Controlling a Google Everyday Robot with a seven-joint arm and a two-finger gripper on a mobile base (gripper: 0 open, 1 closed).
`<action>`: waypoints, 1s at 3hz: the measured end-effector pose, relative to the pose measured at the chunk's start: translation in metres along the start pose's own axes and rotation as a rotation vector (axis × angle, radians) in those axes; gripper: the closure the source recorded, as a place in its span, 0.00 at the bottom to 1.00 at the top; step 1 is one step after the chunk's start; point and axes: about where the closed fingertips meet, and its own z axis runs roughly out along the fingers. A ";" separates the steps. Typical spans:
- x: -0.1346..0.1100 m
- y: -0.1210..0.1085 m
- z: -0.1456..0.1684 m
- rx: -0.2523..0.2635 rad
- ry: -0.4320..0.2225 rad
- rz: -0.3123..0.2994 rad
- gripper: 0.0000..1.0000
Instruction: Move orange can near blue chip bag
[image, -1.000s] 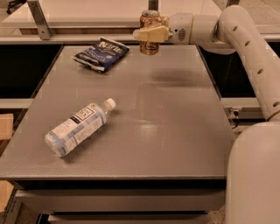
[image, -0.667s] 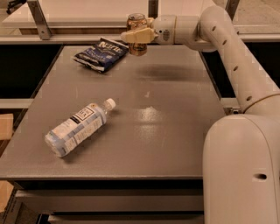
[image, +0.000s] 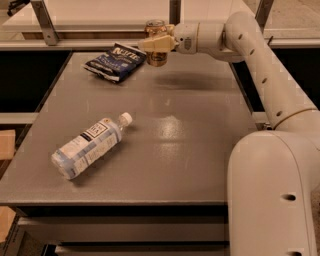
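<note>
The orange can (image: 156, 57) is upright at the far edge of the grey table (image: 190, 130), with its silver top showing above the fingers. My gripper (image: 154, 44) is shut on the orange can, reaching in from the right along the table's back edge. The blue chip bag (image: 115, 61) lies flat at the far left of the table, just left of the can, with a small gap between them. The can hangs above the table.
A clear plastic water bottle (image: 90, 146) lies on its side at the front left of the table. My white arm (image: 260, 65) runs along the right side, with the robot's body (image: 272, 195) at the front right. A metal rail runs behind the table.
My gripper has carried the orange can to the left along the back edge, from the far right toward the blue chip bag. The bag and bottle have not moved.
</note>
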 end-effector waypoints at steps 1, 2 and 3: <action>0.008 -0.004 0.001 0.008 0.009 0.008 1.00; 0.016 -0.009 0.002 0.018 0.018 0.014 1.00; 0.051 -0.023 0.027 0.018 0.033 0.044 1.00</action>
